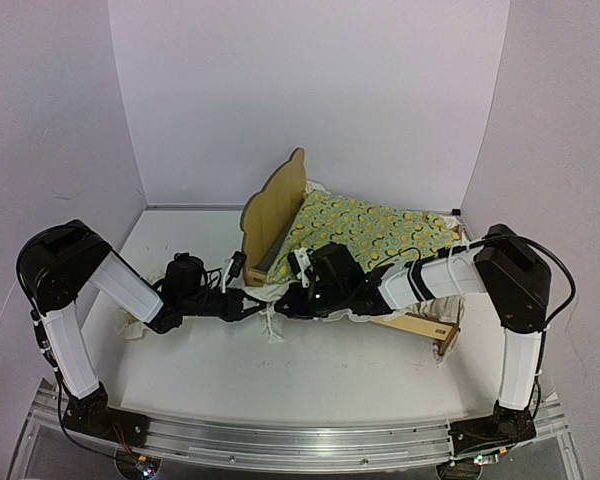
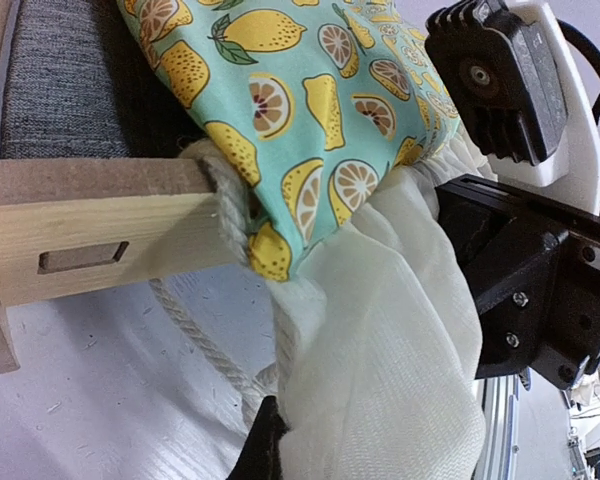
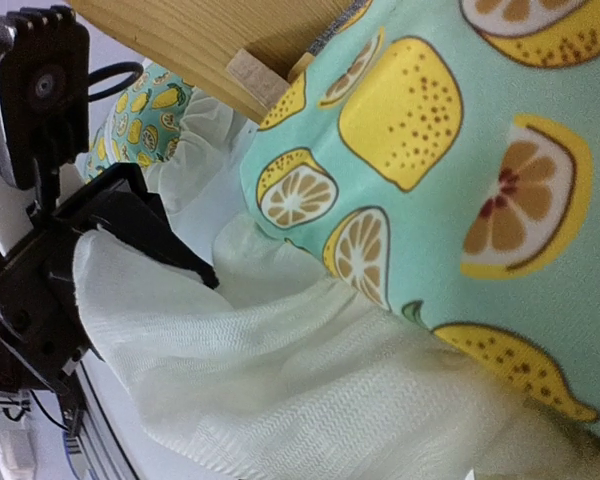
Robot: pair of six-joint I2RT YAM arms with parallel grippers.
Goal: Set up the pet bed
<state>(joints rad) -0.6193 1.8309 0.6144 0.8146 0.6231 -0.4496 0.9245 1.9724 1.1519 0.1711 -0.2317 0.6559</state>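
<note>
Top external view, counts first: one white table (image 1: 220,370), two arms, left arm (image 1: 130,285) and right arm (image 1: 430,275), both black and white. One small light plywood pet bed (image 1: 275,205) with a rounded bear-ear headboard stands mid-table toward the back, headboard on the left. One mint-green lemon-print quilt (image 1: 365,228) is spread over it, its white ruffle (image 1: 272,322) spilling off the near-left corner.

Left gripper (image 1: 263,308) and right gripper (image 1: 288,300) meet tip to tip at that corner. Both are pressed together, each pinching the white ruffle.

Left wrist view adds what the overhead misses:
- one dark grey felt base panel (image 2: 60,80) under the quilt
- one plywood side rail (image 2: 100,235) with a single rectangular slot
- one pale twisted rope (image 2: 230,215) crossing the rail end and running down onto the table
- its own black fingertip (image 2: 265,440) against the ruffle

Right wrist view is mostly quilt and ruffle close up, with the left gripper's body at the left edge. Its own fingers can't be made out there.
</note>
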